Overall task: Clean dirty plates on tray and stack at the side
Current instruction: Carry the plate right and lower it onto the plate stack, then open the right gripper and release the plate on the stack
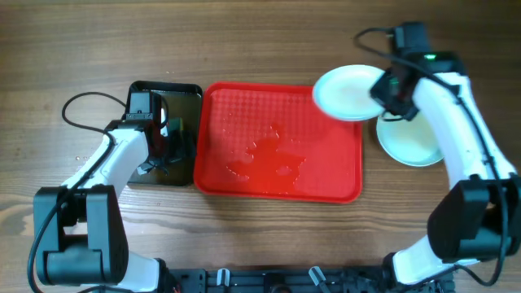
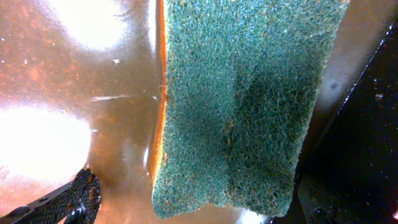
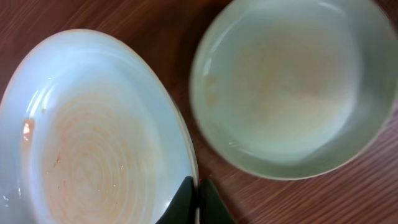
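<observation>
My right gripper [image 1: 389, 91] is shut on the rim of a pale blue-white plate [image 1: 348, 92] and holds it above the red tray's [image 1: 236, 175] right far corner. In the right wrist view my jaws [image 3: 196, 198] pinch the plate [image 3: 93, 143], which has a faint brown smear in its centre. Another plate stack [image 1: 411, 140] lies on the table right of the tray, seen also in the right wrist view [image 3: 292, 81]. My left gripper [image 1: 167, 138] is open over a green sponge [image 2: 242, 106] in the black tray [image 1: 155, 175].
The red tray holds a wet reddish puddle [image 1: 269, 159] in its middle. The black tray's bottom [image 2: 93, 124] holds brown liquid. Cables run by both arms.
</observation>
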Available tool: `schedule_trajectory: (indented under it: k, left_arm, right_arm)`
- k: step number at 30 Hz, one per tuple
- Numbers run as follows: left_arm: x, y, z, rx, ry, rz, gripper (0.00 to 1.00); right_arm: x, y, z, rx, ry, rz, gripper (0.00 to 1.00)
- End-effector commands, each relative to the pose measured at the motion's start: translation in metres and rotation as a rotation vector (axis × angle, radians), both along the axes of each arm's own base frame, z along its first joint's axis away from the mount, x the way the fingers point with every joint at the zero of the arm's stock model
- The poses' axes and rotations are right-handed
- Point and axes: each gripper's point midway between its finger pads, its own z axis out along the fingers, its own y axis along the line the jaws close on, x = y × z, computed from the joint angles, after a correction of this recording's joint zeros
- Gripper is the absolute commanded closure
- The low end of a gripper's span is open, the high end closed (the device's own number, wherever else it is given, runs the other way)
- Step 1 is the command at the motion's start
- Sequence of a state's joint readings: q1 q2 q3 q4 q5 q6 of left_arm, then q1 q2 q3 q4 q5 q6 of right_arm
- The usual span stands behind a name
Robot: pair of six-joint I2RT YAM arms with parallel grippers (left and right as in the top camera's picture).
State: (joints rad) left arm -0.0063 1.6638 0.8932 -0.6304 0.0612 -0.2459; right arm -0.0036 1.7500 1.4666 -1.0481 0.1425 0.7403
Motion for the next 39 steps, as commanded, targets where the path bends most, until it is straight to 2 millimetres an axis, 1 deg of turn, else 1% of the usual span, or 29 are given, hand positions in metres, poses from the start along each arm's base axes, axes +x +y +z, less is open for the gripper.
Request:
schedule_trajectory:
  k: [1,2,4,6,7,8,11,13,15,19,21,22,24,25,27,29,31,32,33,34,36,39]
  left_arm:
    - [0.003,-0.005,0.007,-0.032,-0.019,0.000,0.00]
    - [0.003,-0.005,0.007,-0.032,-0.019,0.000,0.00]
    - [0.002,-0.005,0.006,-0.032,-0.018,0.000,0.00]
    - [0.003,-0.005,0.007,-0.032,-0.019,0.000,0.00]
    - [0.003,-0.005,0.007,-0.032,-0.019,0.000,0.00]
    - [0.003,-0.005,0.007,-0.032,-0.019,0.000,0.00]
    - [0.003,-0.005,0.007,-0.032,-0.019,0.000,0.00]
    - [0.003,-0.005,0.007,-0.032,-0.019,0.000,0.00]
    - [0.003,-0.005,0.007,-0.032,-0.019,0.000,0.00]
    - [0.002,-0.005,0.006,-0.032,-0.018,0.000,0.00]
    - [0.003,-0.005,0.007,-0.032,-0.019,0.000,0.00]
    - [0.003,-0.005,0.007,-0.031,-0.022,-0.001,0.00]
    - [0.006,-0.004,0.011,-0.024,-0.037,-0.002,0.00]
    - [0.009,-0.004,0.016,-0.022,-0.054,-0.011,0.00]
    - [0.020,-0.004,0.035,-0.019,-0.117,-0.010,0.00]
    - [0.032,-0.004,0.057,-0.019,-0.191,-0.011,0.00]
    - [0.041,-0.004,0.074,-0.019,-0.260,-0.012,0.00]
    - [0.044,-0.004,0.081,-0.020,-0.288,-0.012,0.00]
    - [0.045,-0.004,0.087,-0.019,-0.312,-0.012,0.00]
    - [0.046,-0.004,0.092,-0.019,-0.326,-0.012,0.00]
    - [0.042,-0.004,0.097,-0.020,-0.328,-0.011,0.00]
    - [0.023,-0.004,0.100,-0.021,-0.276,-0.008,0.00]
  right_arm:
    - [-0.008,-0.033,0.007,0.052,-0.009,-0.061,0.96]
    - [-0.016,-0.053,0.002,0.050,0.007,-0.101,0.96]
    - [-0.029,-0.074,-0.009,0.052,0.037,-0.153,0.96]
    - [-0.042,-0.091,-0.022,0.055,0.061,-0.197,0.96]
    - [-0.054,-0.104,-0.033,0.062,0.082,-0.242,0.96]
    - [-0.061,-0.111,-0.039,0.065,0.094,-0.262,0.96]
    - [-0.078,-0.122,-0.056,0.067,0.128,-0.263,0.96]
    - [-0.084,-0.125,-0.062,0.068,0.143,-0.259,0.96]
    - [-0.088,-0.126,-0.067,0.068,0.150,-0.264,0.96]
    - [-0.091,-0.124,-0.067,0.074,0.163,-0.250,0.95]
    - [-0.089,-0.116,-0.068,0.106,0.166,-0.174,0.85]
    - [-0.087,-0.109,-0.068,0.139,0.161,-0.108,0.77]
    - [-0.082,-0.096,-0.067,0.196,0.137,0.004,0.70]
    - [-0.078,-0.089,-0.066,0.227,0.117,0.058,0.68]
    - [-0.070,-0.077,-0.059,0.267,0.067,0.144,0.57]
    - [-0.060,-0.064,-0.046,0.271,0.007,0.220,0.45]
    - [-0.051,-0.051,-0.030,0.244,-0.053,0.300,0.25]
    - [-0.047,-0.043,-0.020,0.224,-0.082,0.342,0.17]
    - [-0.043,-0.032,-0.008,0.199,-0.117,0.396,0.01]
    - [-0.039,-0.021,0.005,0.165,-0.152,0.449,0.01]
    - [-0.036,-0.004,0.021,0.111,-0.195,0.527,0.01]
    - [-0.037,0.014,0.036,0.060,-0.223,0.587,0.01]
